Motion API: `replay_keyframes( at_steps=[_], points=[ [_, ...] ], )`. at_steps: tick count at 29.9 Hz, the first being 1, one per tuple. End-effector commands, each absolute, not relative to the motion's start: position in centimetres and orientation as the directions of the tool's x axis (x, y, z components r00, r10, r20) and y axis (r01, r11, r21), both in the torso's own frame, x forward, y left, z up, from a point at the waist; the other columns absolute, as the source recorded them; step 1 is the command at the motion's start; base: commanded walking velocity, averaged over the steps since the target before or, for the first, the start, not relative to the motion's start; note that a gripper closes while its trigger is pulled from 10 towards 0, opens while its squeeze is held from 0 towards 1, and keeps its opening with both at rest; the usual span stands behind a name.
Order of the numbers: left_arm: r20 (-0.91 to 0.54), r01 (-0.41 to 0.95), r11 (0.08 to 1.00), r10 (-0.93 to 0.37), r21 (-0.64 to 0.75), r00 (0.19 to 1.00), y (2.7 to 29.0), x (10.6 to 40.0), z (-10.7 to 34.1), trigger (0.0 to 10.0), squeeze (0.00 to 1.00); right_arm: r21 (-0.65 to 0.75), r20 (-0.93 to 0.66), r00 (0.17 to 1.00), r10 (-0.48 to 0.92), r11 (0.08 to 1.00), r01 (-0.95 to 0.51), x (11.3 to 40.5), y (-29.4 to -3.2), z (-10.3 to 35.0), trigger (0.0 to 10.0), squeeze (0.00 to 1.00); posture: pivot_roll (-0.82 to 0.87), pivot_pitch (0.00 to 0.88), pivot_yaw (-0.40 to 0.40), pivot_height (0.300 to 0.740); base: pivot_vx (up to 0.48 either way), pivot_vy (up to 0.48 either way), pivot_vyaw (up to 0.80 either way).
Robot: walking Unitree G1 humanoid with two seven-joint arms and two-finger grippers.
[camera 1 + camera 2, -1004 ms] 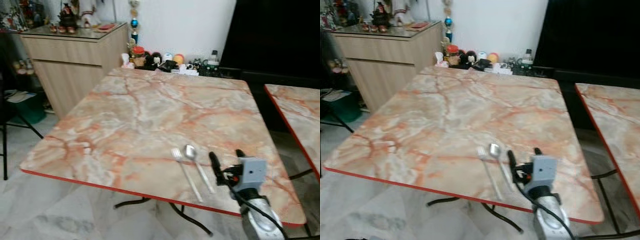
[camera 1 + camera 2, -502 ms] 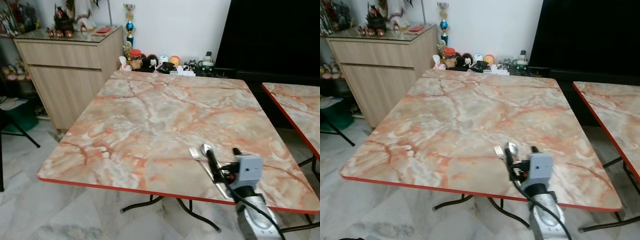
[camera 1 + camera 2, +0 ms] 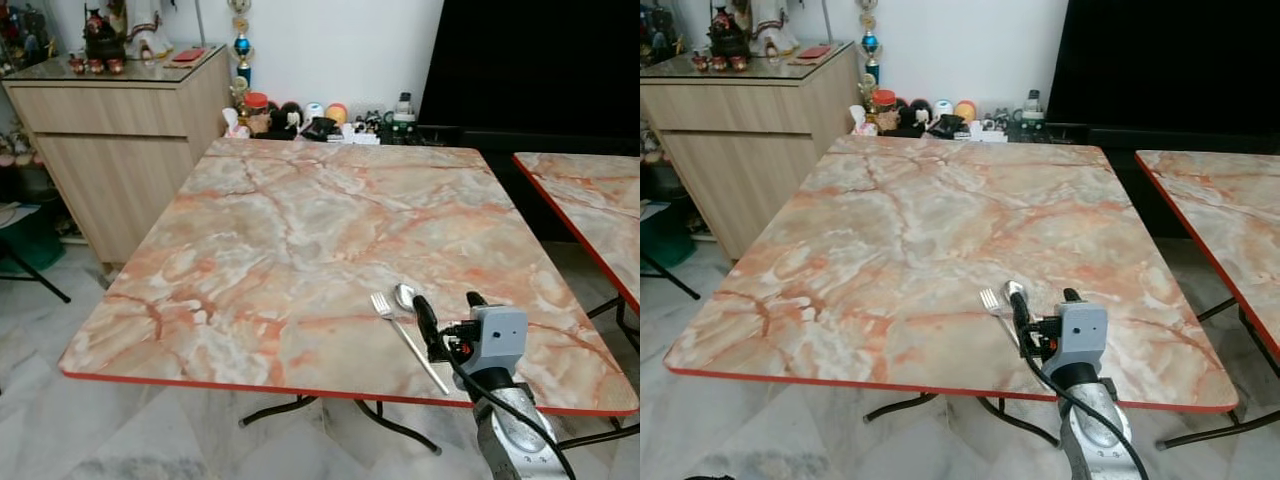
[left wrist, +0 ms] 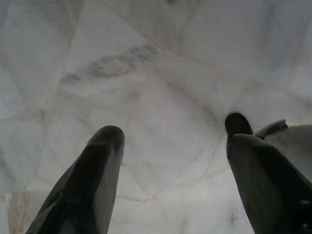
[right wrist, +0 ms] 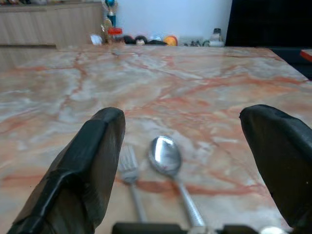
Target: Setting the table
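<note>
Where veined marble table (image 3: 300,230) nears red edge, steel fork (image 5: 130,170) beside spoon (image 5: 165,155); right claw (image 5: 190,165) spread wide

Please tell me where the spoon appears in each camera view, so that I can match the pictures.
Left eye view: the spoon lies near the table's front edge, right of centre.
Right eye view: its bowl shows just beyond the right hand.
Right wrist view: the spoon lies between the open black fingers.
Left wrist view: floor tiles, no spoon.
Shared landmark: the fork, beside the spoon on its left.
</note>
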State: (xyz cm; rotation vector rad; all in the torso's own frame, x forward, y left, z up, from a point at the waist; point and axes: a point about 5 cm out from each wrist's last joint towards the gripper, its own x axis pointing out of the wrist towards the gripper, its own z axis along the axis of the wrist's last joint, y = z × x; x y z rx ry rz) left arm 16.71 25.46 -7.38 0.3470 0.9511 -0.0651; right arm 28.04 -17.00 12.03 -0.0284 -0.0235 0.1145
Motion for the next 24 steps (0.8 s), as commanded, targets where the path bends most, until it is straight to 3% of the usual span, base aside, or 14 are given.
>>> replay_keyframes(
  at_steps=[1,16,24],
  points=[
    [-0.82,0.208,0.944,0.097,0.255,0.564,25.6,16.4,-7.5,10.0,0.0,-0.037,0.003,0.993,0.114,0.993,-0.114,28.0,-17.0,11.9,10.0,0.0,0.0,0.073,0.017,0.74,0.289,0.0,0.0],
    [-0.818,0.195,0.95,0.093,0.243,0.567,25.2,16.4,-7.7,10.0,0.0,-0.067,-0.094,0.978,0.185,0.979,-0.192,28.4,-16.3,11.1,10.0,0.0,0.0,0.089,0.018,0.74,0.019,0.0,0.0],
    [-0.818,0.188,0.952,0.095,0.241,0.567,25.2,16.3,-7.7,10.0,0.0,-0.067,-0.152,0.946,0.288,0.951,-0.3,27.6,-14.7,11.2,10.0,0.0,0.0,0.093,0.018,0.74,0.0,0.0,0.0]
  ],
)
